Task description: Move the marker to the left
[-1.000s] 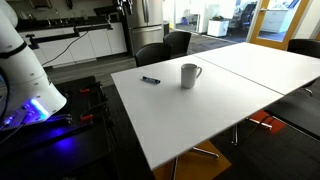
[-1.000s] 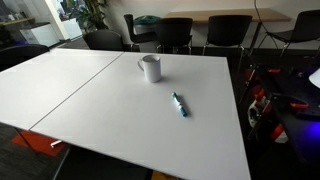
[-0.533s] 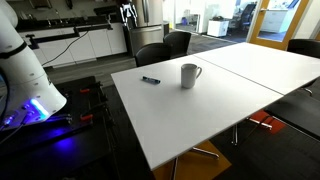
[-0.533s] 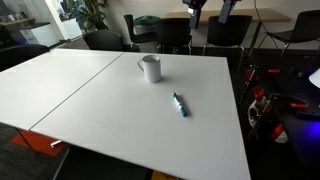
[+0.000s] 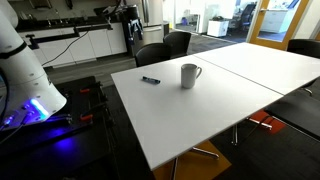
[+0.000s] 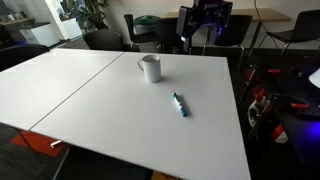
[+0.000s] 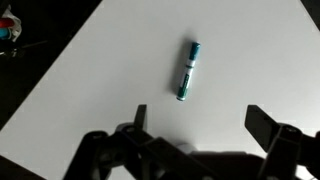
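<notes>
The marker, a slim dark stick with a bluish-teal tint, lies flat on the white table in both exterior views (image 5: pixel 150 80) (image 6: pixel 179 104) and in the wrist view (image 7: pixel 188 70). My gripper (image 7: pixel 200 118) is open and empty, its two dark fingers spread wide, high above the table with the marker ahead of the fingertips. The gripper also shows at the top of both exterior views (image 6: pixel 204 20) (image 5: pixel 128 14), well above the table.
A white mug (image 5: pixel 189 74) (image 6: pixel 150 68) stands upright on the table (image 6: pixel 100 100), apart from the marker. Dark chairs (image 6: pixel 228 30) (image 5: pixel 165 48) ring the table's far edge. The robot's white base (image 5: pixel 25 70) stands beside the table.
My gripper has come into the exterior views from above and moved lower toward the table. The marker and mug have not moved.
</notes>
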